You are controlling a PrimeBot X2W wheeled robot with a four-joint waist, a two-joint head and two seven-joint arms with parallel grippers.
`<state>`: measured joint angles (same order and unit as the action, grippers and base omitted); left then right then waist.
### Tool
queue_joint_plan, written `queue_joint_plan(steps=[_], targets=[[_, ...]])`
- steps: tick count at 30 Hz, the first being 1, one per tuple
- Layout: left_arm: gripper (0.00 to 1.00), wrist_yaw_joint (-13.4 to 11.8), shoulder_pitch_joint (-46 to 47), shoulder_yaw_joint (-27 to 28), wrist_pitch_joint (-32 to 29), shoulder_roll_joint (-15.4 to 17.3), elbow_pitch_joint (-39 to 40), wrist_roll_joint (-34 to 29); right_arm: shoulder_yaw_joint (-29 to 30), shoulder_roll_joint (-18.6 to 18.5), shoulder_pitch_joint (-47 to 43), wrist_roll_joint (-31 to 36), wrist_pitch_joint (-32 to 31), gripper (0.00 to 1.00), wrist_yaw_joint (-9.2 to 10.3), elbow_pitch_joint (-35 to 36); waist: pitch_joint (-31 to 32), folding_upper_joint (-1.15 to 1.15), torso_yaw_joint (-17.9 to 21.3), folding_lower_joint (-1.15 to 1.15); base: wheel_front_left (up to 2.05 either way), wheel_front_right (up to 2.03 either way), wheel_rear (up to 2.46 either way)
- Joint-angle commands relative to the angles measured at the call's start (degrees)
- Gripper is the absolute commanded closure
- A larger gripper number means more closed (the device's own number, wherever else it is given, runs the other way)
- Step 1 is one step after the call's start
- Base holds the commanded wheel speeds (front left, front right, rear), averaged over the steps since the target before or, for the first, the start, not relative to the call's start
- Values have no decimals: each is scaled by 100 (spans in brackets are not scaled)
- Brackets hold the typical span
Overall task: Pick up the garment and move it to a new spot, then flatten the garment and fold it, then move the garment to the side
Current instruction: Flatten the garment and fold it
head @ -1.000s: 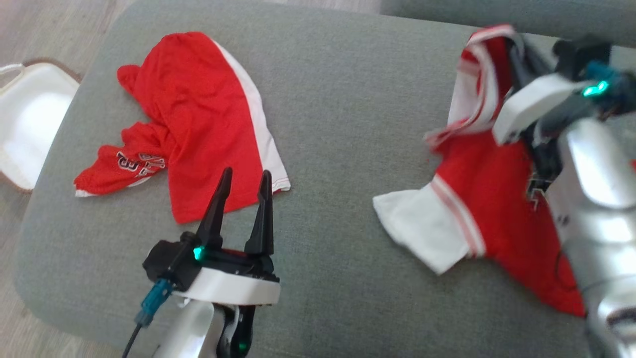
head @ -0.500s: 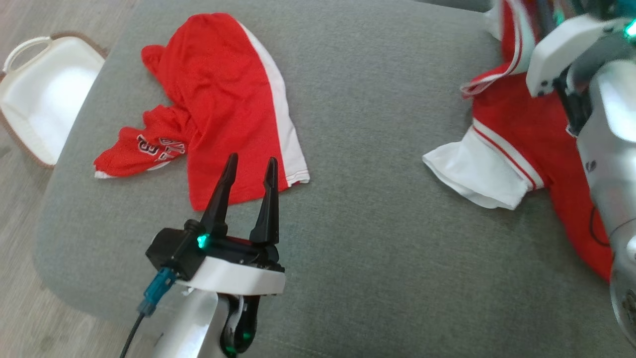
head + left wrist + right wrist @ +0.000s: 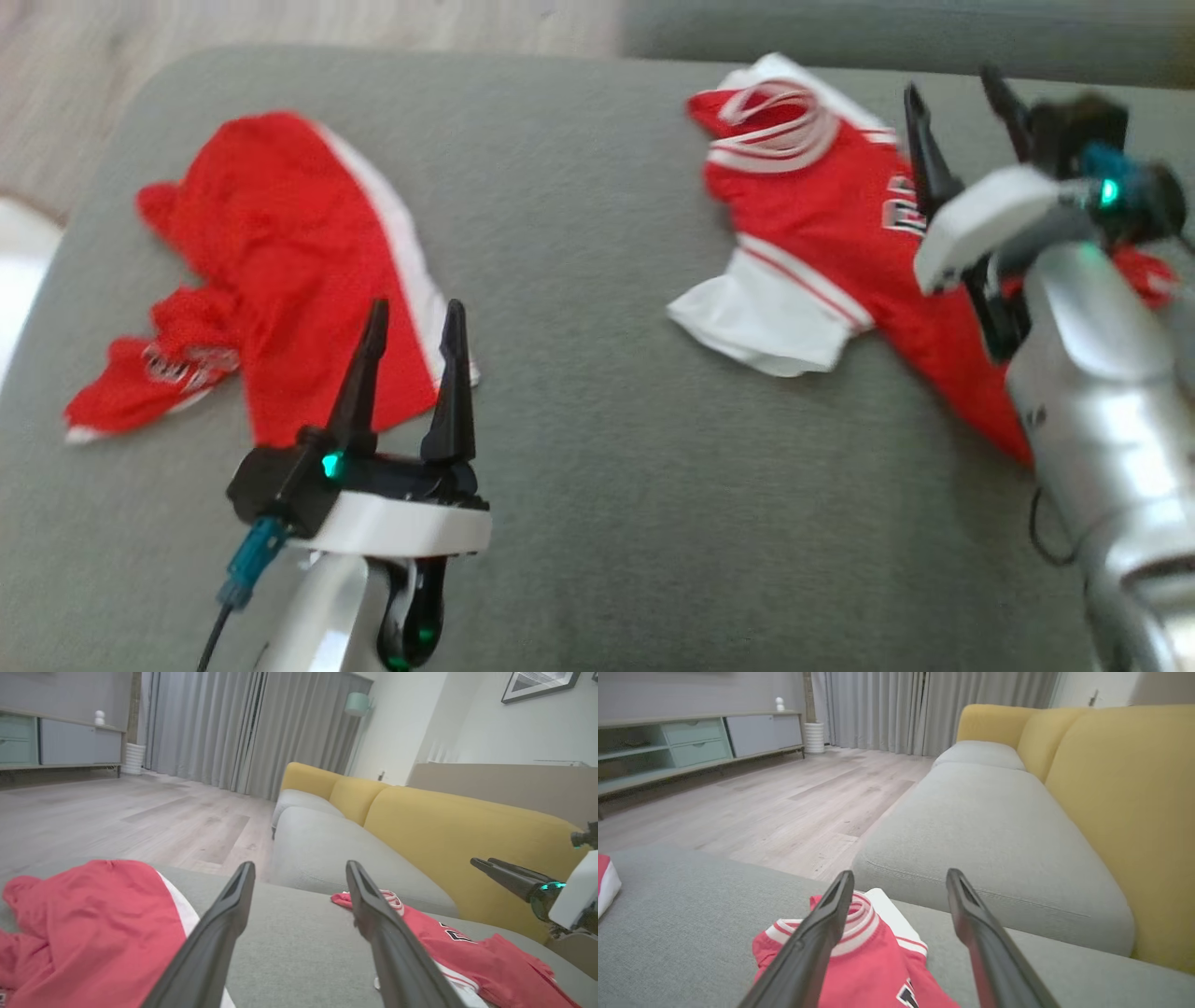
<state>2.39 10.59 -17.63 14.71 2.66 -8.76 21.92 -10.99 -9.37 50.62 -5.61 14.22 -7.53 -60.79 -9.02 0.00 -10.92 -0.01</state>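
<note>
The right arm (image 3: 1102, 439) hides part of the jersey (image 3: 822, 224), cutting its chest lettering short. Print on the shorts (image 3: 280, 252) is too blurred to read.

The jersey (image 3: 822, 215) is red with white sleeves and red-and-white striped trim. It lies rumpled, not flat, on the grey cushion (image 3: 597, 280) at its far right. The collar (image 3: 775, 117) is bunched at the far end, one white sleeve (image 3: 756, 317) is spread leftward, and the chest lettering partly shows.

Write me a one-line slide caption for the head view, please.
Right end effector open over a red-and-white jersey on the grey cushion; left end effector open near a second red garment.
</note>
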Motion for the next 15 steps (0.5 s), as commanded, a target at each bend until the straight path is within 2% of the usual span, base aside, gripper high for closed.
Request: queue_joint_plan(steps=[1, 7, 15], targets=[[0, 11, 59, 260, 29, 21, 220, -64, -101, 54, -201, -127, 71, 0, 4, 419, 298, 0, 402, 1, 0, 0, 0], [0, 30, -108, 400, 29, 21, 251, -163, 173, -79, -1670, -519, 76, 0, 4, 1988, 474, 0, 836, 1, 0, 0, 0], [0, 62, -351, 506, 29, 21, 257, -249, 911, 425, -3628, -347, 77, 0, 4, 3551, 538, 0, 1152, 1, 0, 0, 0]])
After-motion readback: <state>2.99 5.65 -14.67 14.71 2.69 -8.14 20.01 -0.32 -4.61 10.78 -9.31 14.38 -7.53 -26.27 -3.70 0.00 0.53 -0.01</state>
